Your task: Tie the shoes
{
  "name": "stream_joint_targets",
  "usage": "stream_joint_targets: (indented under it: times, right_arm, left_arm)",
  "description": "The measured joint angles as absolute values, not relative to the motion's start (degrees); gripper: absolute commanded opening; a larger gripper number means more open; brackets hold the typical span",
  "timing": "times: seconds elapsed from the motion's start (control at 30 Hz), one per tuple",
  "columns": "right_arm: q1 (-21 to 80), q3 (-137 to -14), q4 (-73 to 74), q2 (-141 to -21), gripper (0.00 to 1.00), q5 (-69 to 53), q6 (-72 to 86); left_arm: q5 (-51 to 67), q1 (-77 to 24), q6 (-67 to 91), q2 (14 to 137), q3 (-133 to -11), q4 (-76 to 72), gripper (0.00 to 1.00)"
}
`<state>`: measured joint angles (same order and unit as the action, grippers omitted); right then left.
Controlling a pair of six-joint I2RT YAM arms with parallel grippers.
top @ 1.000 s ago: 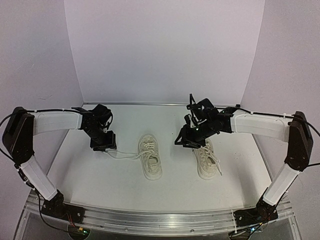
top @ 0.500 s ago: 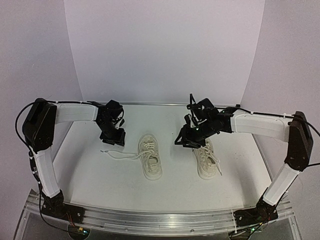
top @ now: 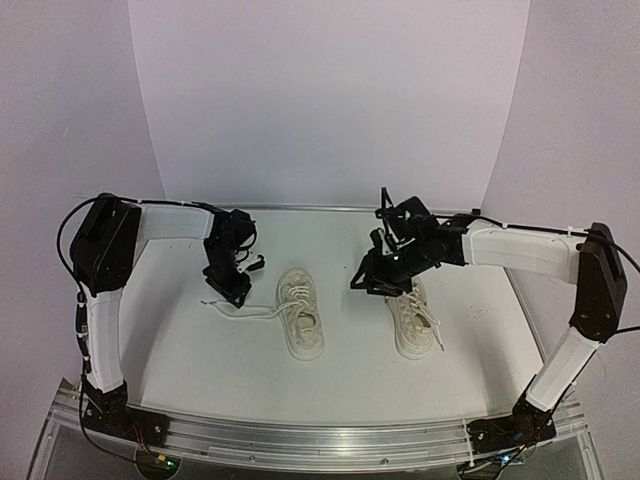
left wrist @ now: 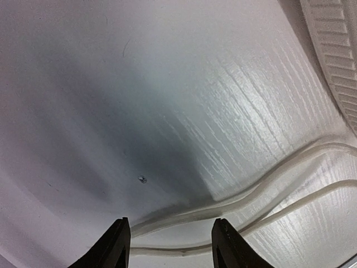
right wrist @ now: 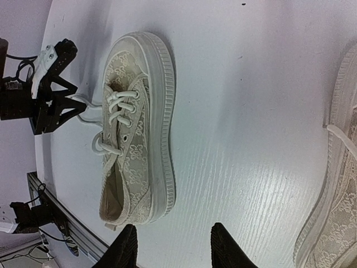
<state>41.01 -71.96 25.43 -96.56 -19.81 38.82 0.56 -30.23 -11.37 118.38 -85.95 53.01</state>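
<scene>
White panels wall in a pale worktop point(top: 180, 350), and the two cream sneakers sit side by side near its middle, toes towards the back wall. The left shoe point(top: 300, 312) has its laces point(top: 245, 310) trailing loose to the left, flat on the worktop. The left end effector point(top: 228, 290) hangs low over those strands with its fingers spread apart and nothing between them (its wrist view shows the strands lying flat just beyond the tips). The right end effector point(top: 375, 283) hovers by the toe of the right shoe point(top: 412, 318), on the side facing the left shoe; it too is parted and empty.
</scene>
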Motion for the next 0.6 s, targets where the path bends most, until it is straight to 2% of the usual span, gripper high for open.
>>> stream_joint_targets:
  times: [0.2,0.43,0.47,0.6]
  right_arm:
    - [40.3,-70.8,25.3,-95.8,0.43,-20.1,38.9]
    - [38.9,-69.3,25.3,-94.3,0.42,-20.2,39.0]
    - [38.7,-69.2,25.3,-94.0,0.42,-20.3,39.0]
    - [37.5,-69.2,25.3,-92.6,0.43,-20.5,38.9]
  left_arm:
    - [-0.7,-30.2,-16.9,118.5,-84.3,51.6,0.34]
    - [3.6,-30.0,-18.1,118.6,-83.5,51.5,0.03]
    - [4.7,-29.9,-18.1,118.6,-83.6,51.5,0.00]
    - [9.8,-30.1,-16.1,118.2,-84.7,51.5,0.00]
